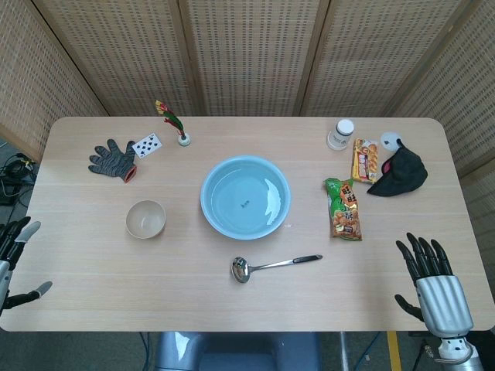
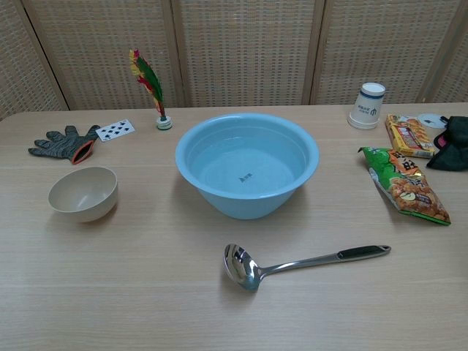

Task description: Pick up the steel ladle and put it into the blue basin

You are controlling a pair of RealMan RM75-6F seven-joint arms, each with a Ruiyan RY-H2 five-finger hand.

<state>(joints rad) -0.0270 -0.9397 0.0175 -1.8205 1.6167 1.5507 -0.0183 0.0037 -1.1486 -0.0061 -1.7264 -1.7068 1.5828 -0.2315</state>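
The ladle lay flat on the table, just in front of the blue basin, bowl end left, handle pointing right. The right hand sat off to the basin's right with fingers spread, holding nothing. The left hand, far left, was likewise open and empty.

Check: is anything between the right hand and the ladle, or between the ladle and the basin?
Nothing visible. Bare table separates the open right hand from the steel ladle, and the ladle from the blue basin.
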